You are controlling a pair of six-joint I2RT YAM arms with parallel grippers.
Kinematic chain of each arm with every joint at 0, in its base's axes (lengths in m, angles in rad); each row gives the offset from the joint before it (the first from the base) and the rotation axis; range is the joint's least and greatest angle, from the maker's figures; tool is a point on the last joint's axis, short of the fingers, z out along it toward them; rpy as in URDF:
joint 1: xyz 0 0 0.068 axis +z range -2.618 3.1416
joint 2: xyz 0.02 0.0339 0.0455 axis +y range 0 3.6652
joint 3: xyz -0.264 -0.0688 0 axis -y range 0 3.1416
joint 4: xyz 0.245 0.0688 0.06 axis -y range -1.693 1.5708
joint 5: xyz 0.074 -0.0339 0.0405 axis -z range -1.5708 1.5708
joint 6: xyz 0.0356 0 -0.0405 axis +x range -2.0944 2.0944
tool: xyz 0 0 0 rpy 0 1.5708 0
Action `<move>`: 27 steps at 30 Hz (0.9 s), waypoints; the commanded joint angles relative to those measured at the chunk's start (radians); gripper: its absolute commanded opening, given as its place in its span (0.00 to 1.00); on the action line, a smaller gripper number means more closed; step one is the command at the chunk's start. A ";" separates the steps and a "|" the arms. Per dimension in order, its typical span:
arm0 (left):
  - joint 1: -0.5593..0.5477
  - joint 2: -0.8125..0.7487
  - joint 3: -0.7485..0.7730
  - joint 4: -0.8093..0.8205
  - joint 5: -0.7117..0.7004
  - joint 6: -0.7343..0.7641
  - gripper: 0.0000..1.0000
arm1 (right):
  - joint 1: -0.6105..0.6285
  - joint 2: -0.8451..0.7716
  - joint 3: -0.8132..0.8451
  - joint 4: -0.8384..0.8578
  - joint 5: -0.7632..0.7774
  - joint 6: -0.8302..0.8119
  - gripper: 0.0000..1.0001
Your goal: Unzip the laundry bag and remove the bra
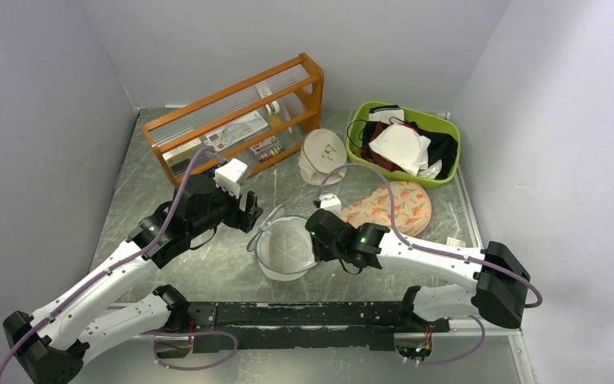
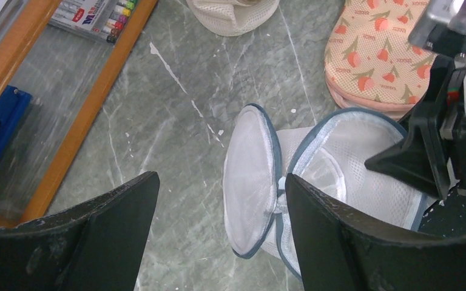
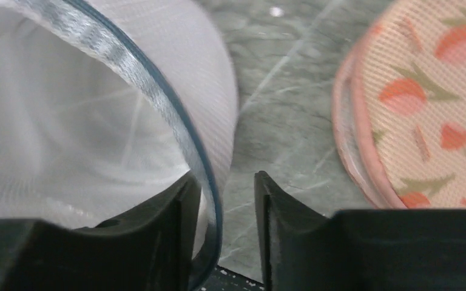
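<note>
From above, the laundry bag [image 1: 286, 254] sat mid-worktop [image 1: 208, 276], already unzipped. My left jaws [image 1: 253, 216] hung at its 10 o'clock, my right jaws [image 1: 314, 230] at its 3 o'clock edge. Dark red cloth I took for the bra [image 1: 374, 138] lay in the green basket [image 1: 406, 179] at 1 o'clock

Left wrist: my left jaws stood wide apart over the flipped lid [image 2: 250, 182], holding nothing

Right wrist: my right jaws straddled the rim [image 3: 158, 103], half closed, not yet pinching, probably to steady the bag, which looked empty
</note>
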 commanded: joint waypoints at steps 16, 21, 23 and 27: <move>0.007 -0.090 -0.427 0.299 0.086 -0.739 0.83 | -0.008 -0.246 -0.117 -0.152 0.457 0.238 0.09; 0.007 -0.107 -0.475 0.297 0.056 -0.917 0.78 | -0.008 -0.239 -0.117 -0.135 0.447 0.219 0.09; 0.007 -0.082 -0.494 0.309 0.062 -1.011 0.76 | -0.008 -0.235 -0.119 -0.124 0.441 0.208 0.09; 0.007 -0.041 -0.560 0.338 0.087 -1.250 0.72 | -0.008 -0.239 -0.122 -0.112 0.436 0.197 0.09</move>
